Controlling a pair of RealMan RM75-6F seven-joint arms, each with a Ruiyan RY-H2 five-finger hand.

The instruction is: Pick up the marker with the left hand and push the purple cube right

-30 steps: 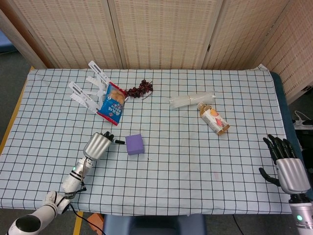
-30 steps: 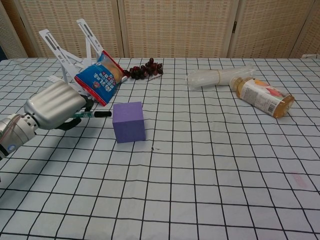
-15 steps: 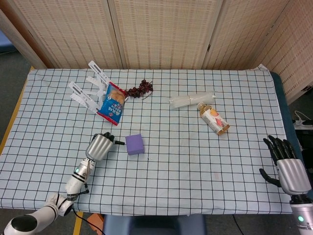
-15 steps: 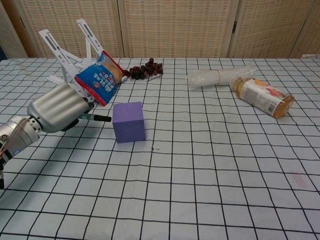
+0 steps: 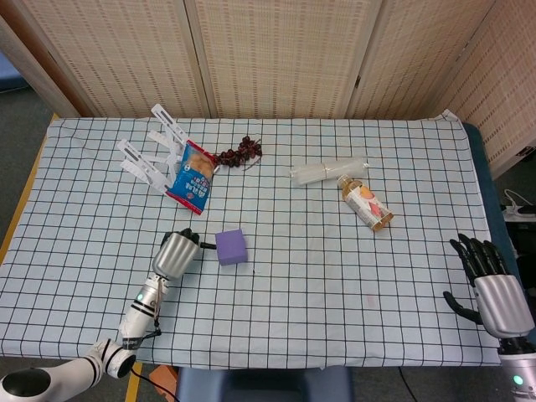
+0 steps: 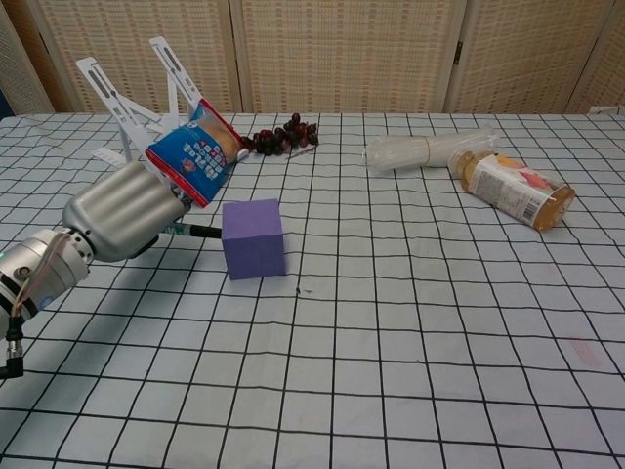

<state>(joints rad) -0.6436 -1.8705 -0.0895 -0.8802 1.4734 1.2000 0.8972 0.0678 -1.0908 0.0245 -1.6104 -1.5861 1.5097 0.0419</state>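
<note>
Chest view: left robot hand (image 6: 122,210), fingers closed around marker (image 6: 200,232), sits frame-left of purple cube (image 6: 253,238); marker tip meets cube's left face.

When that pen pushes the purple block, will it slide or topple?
The purple cube will probably slide: it sits flat and looks as wide as tall. The marker in the left hand meets it low, so tipping seems unlikely. The checked cloth may drag slightly.

The left hand (image 6: 122,210) has moved right, bringing the marker (image 6: 202,232) against the purple cube (image 6: 253,238)
</note>
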